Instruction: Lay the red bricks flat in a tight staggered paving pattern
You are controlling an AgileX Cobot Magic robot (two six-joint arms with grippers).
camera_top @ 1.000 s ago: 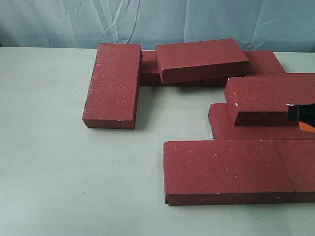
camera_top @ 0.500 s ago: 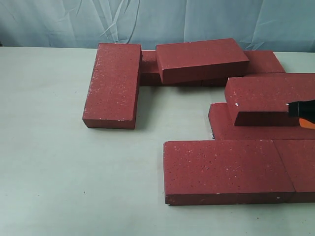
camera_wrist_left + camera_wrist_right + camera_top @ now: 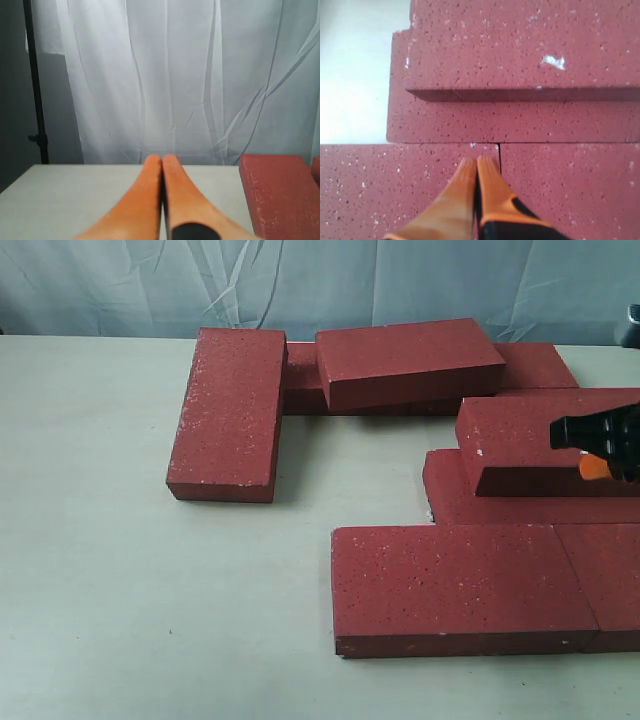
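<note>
1. The right gripper (image 3: 477,161) has its orange fingers pressed together and holds nothing. It hovers over the seam between the two near bricks (image 3: 455,585), at the right of the table (image 3: 120,570).
2. The left gripper (image 3: 161,159) is likewise closed and empty. It is out of the exterior view, facing the curtain (image 3: 175,75), with part of one brick beside it.
3. The two near bricks lie flat, end to end. Just behind them a top brick (image 3: 545,435) overlaps a lower brick (image 3: 448,495). At the far side a tilted brick (image 3: 408,362) rests on others, and one left brick (image 3: 228,412) lies alone, running near to far.
4. Pushing the top brick with closed fingers could drag the lower brick along by rough friction and open the tight near seam.
5. Once past its supporting edge, the top brick could tip and drop, chipping or knocking the near bricks askew.
6. Narrow fingertips may skid on the coarse face, so a push turns the brick instead of sliding it.
7. The tilted brick could slip if the bricks under it get nudged.
</note>
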